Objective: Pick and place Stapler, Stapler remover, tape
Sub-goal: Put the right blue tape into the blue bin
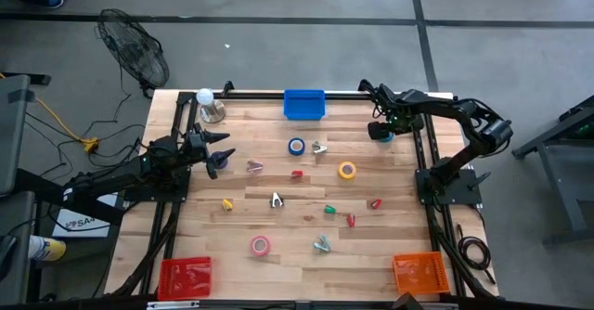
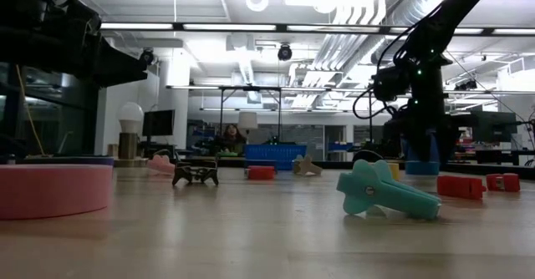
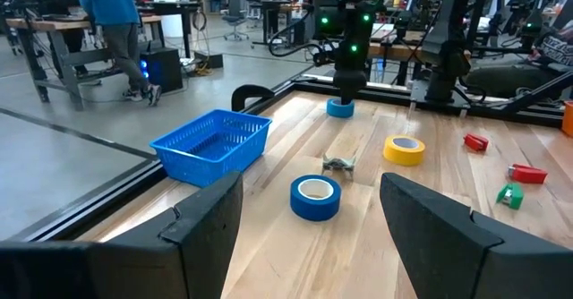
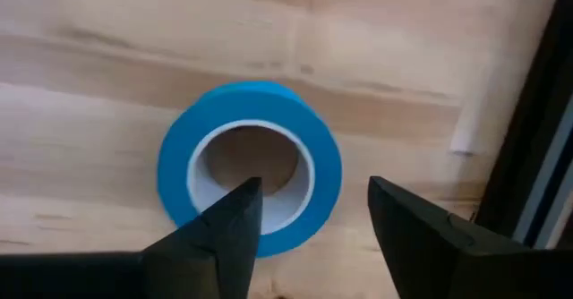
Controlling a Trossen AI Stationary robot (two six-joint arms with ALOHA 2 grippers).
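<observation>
Right gripper (image 4: 309,214) is lowered over blue tape roll (image 4: 250,166) at far right of table (image 1: 278,219), near rail. Fingers are apart: one in ring hole, other outside wall. Wall should be kept centred between fingers before closing. Left gripper (image 3: 309,218) waits, wide apart, at left side.

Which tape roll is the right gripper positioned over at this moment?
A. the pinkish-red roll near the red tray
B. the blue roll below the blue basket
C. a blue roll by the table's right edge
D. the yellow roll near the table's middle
C: the right gripper straddles one wall of a blue tape roll, one finger in its open centre, beside the table's right rail.
</observation>
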